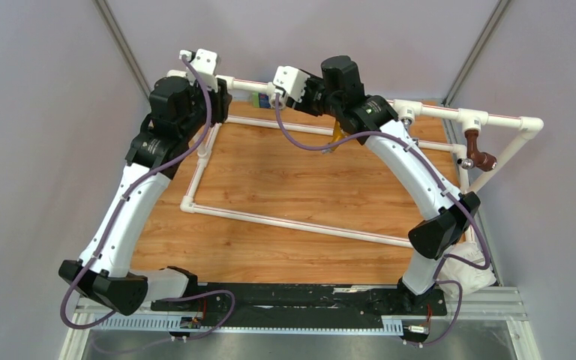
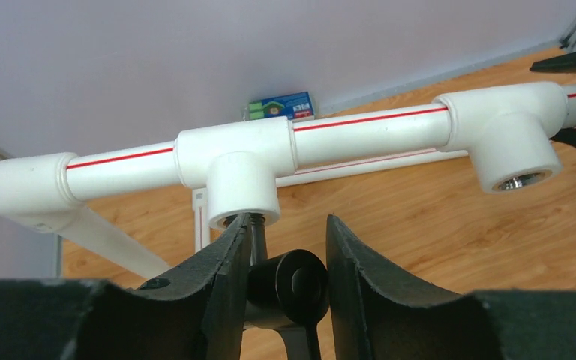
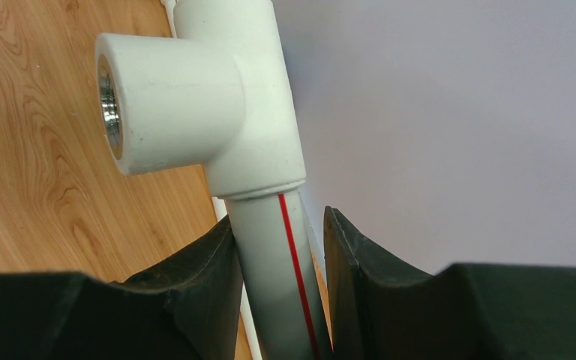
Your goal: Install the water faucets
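The water faucet [image 2: 300, 281] is a black metal piece with a short round cross-bar. Its threaded end points up into the socket of a white tee fitting [image 2: 244, 176] on the rear pipe. My left gripper [image 2: 285, 225] is closing on it, one finger beside the stem and the other beside the end of the cross-bar. In the top view the left gripper [image 1: 221, 99] sits at the frame's back left corner and hides the faucet. My right gripper [image 3: 277, 221] is shut on the red-striped white pipe [image 3: 270, 262], just below another tee [image 3: 195, 97] whose threaded socket holds nothing.
A white pipe frame [image 1: 300, 223] lies on the wooden table. A brown tap [image 1: 480, 154] hangs from the right rear corner, and an orange one [image 1: 336, 136] shows under the right arm. A small blue and green box [image 2: 281, 106] stands by the back wall.
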Robot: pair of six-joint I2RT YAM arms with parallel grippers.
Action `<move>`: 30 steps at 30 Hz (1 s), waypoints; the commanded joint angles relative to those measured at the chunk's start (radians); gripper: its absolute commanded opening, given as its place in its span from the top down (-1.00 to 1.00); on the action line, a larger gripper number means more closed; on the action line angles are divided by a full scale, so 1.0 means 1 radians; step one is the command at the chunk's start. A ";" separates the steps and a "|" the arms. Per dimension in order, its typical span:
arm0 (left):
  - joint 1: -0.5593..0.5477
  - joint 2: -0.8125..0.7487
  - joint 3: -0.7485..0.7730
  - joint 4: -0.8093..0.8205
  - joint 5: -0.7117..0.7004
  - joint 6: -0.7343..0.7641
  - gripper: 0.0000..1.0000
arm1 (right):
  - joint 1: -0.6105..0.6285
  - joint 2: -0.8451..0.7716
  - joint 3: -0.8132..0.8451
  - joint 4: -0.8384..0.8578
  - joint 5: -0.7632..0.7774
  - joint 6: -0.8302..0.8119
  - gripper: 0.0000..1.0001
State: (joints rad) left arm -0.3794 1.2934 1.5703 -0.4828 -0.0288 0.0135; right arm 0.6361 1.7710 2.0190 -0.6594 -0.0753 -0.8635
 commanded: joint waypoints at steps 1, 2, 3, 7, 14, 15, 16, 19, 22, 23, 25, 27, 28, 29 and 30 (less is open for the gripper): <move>-0.046 0.035 -0.133 -0.068 0.207 -0.245 0.14 | 0.039 0.016 -0.026 0.060 -0.109 0.135 0.86; -0.046 0.030 -0.147 -0.053 0.205 -0.260 0.15 | 0.039 0.016 -0.031 0.061 -0.107 0.133 0.86; -0.044 0.020 -0.170 -0.022 0.205 -0.291 0.19 | 0.040 0.015 -0.032 0.060 -0.107 0.133 0.86; -0.041 0.001 -0.219 0.015 0.170 -0.331 0.61 | 0.039 0.016 -0.034 0.061 -0.107 0.136 0.86; -0.039 0.010 -0.233 -0.054 0.032 -0.333 0.74 | 0.039 0.016 -0.034 0.063 -0.110 0.139 0.86; -0.041 0.012 -0.236 -0.062 -0.029 -0.334 0.74 | 0.039 0.016 -0.036 0.061 -0.112 0.138 0.85; -0.041 0.017 -0.237 -0.077 -0.046 -0.340 0.74 | 0.039 0.016 -0.036 0.064 -0.110 0.139 0.86; -0.039 0.038 -0.231 -0.109 -0.050 -0.362 0.74 | 0.039 0.018 -0.037 0.063 -0.110 0.141 0.85; -0.044 0.064 -0.225 -0.120 -0.014 -0.397 0.71 | 0.039 0.019 -0.036 0.066 -0.110 0.144 0.86; -0.044 0.066 -0.228 -0.117 -0.014 -0.400 0.68 | 0.039 0.019 -0.036 0.066 -0.112 0.144 0.85; -0.044 0.061 -0.239 -0.106 -0.025 -0.406 0.63 | 0.039 0.016 -0.037 0.066 -0.112 0.144 0.86; -0.044 0.049 -0.239 -0.096 -0.022 -0.405 0.56 | 0.040 0.016 -0.040 0.067 -0.109 0.142 0.85; -0.046 0.041 -0.233 -0.091 -0.016 -0.402 0.46 | 0.039 0.015 -0.042 0.067 -0.107 0.142 0.86; -0.047 0.035 -0.225 -0.088 -0.004 -0.396 0.41 | 0.039 0.015 -0.043 0.066 -0.109 0.142 0.86; -0.058 0.026 -0.224 -0.077 0.003 -0.392 0.32 | 0.039 0.015 -0.045 0.067 -0.109 0.142 0.85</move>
State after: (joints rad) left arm -0.4377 1.3430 1.3510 -0.4904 -0.0441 -0.3420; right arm 0.6411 1.7657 2.0026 -0.6258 -0.0982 -0.8555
